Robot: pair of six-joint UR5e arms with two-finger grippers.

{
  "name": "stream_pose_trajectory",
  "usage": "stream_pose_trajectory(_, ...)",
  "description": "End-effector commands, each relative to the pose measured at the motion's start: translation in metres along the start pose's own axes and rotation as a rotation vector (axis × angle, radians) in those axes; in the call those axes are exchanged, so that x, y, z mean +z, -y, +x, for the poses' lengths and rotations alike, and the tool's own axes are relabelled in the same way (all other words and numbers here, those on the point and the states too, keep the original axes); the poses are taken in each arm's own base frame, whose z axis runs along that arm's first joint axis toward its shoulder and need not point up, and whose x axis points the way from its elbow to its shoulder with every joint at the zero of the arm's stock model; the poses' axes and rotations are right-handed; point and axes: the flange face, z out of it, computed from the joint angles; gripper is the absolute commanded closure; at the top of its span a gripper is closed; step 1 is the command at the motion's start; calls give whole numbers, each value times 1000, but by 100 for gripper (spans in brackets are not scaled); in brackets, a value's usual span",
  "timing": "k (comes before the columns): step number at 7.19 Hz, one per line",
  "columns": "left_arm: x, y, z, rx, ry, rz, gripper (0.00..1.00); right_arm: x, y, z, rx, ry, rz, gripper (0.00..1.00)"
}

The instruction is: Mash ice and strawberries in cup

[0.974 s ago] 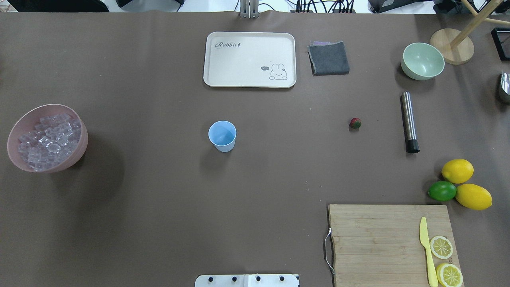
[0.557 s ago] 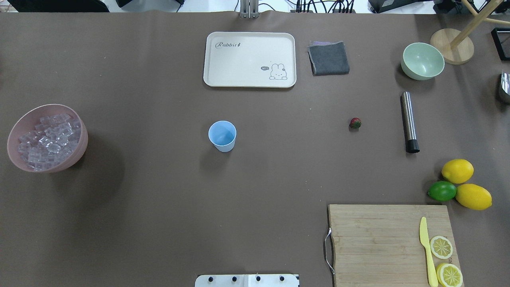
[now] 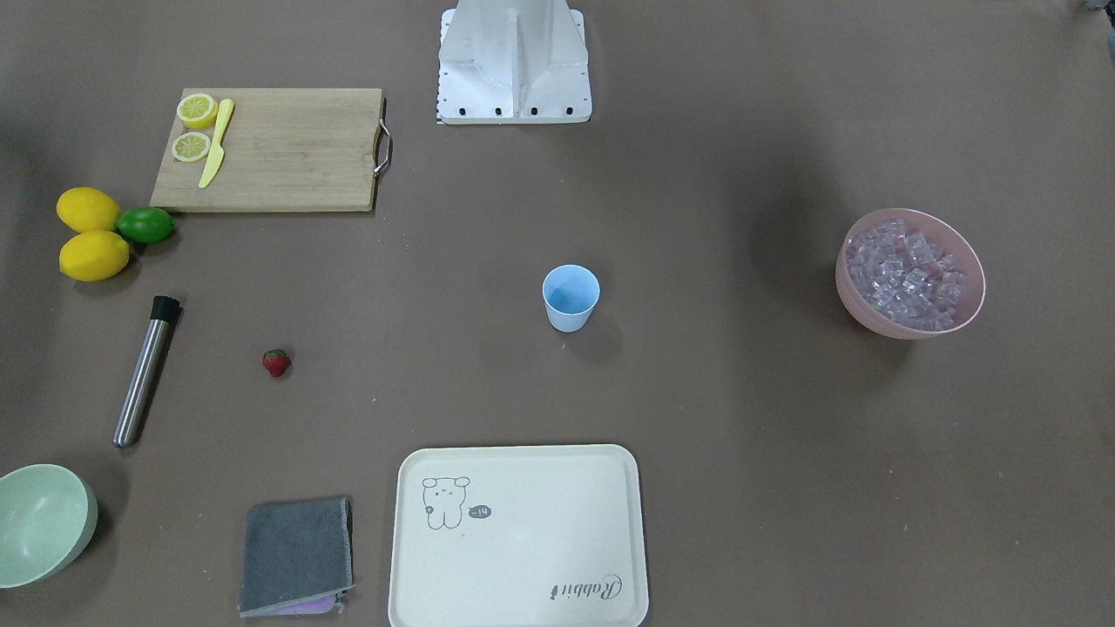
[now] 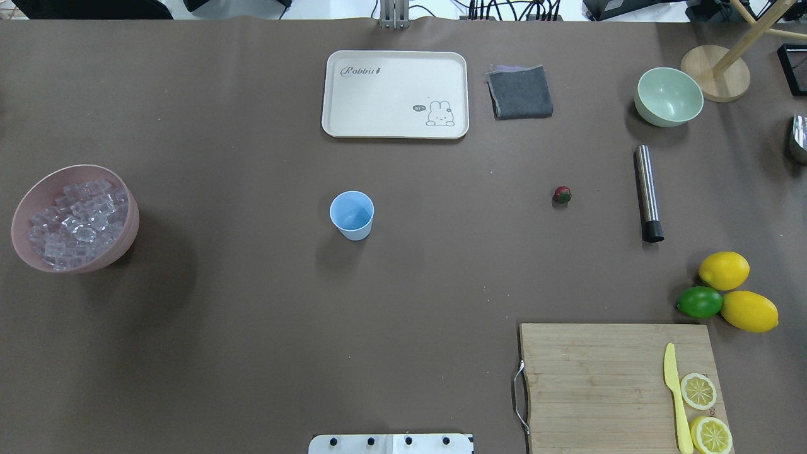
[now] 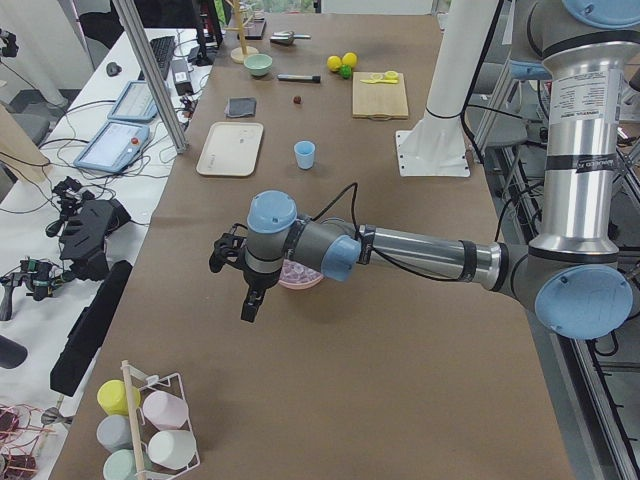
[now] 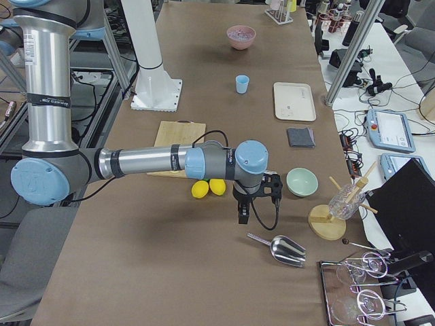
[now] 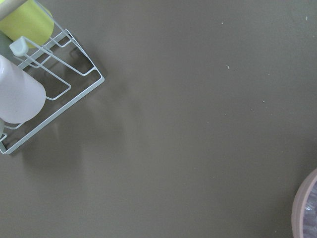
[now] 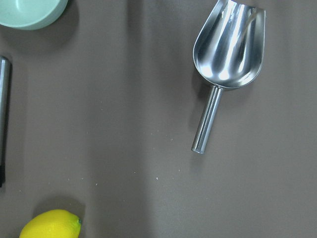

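Note:
The light blue cup (image 4: 352, 215) stands upright and empty near the table's middle. The ice (image 4: 75, 221) fills a pink bowl (image 4: 132, 228) at the left edge. One red strawberry (image 4: 562, 195) lies on the table right of the cup. Neither gripper shows in the overhead or front view. In the left side view my left gripper (image 5: 248, 308) hangs just beyond the pink bowl, over the table's left part. In the right side view my right gripper (image 6: 243, 216) hovers past the lemons near a steel scoop (image 8: 228, 54). Both are open.
A steel muddler (image 4: 647, 192) lies right of the strawberry. A cream tray (image 4: 395, 129), grey cloth (image 4: 520, 92) and pale green bowl (image 4: 668, 96) line the far side. Lemons (image 4: 724, 270), a lime (image 4: 699, 302) and a cutting board (image 4: 592, 384) sit right. A cup rack (image 7: 29, 74) stands left.

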Motion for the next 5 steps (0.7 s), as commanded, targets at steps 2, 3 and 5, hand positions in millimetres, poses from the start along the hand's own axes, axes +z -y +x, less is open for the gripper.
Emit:
stream_pose_trajectory(2,5,-4,-4,-17,-4,-20,3,1,-1,0,2,13,-2,0)
stream_pose_trajectory(3,9,-9,-4,-26,-40,-36,3,2,0,-1,4,26,-5,0)
stream_pose_trajectory(5,11,-12,-6,-30,-41,-41,3,3,0,1,9,30,-8,0)
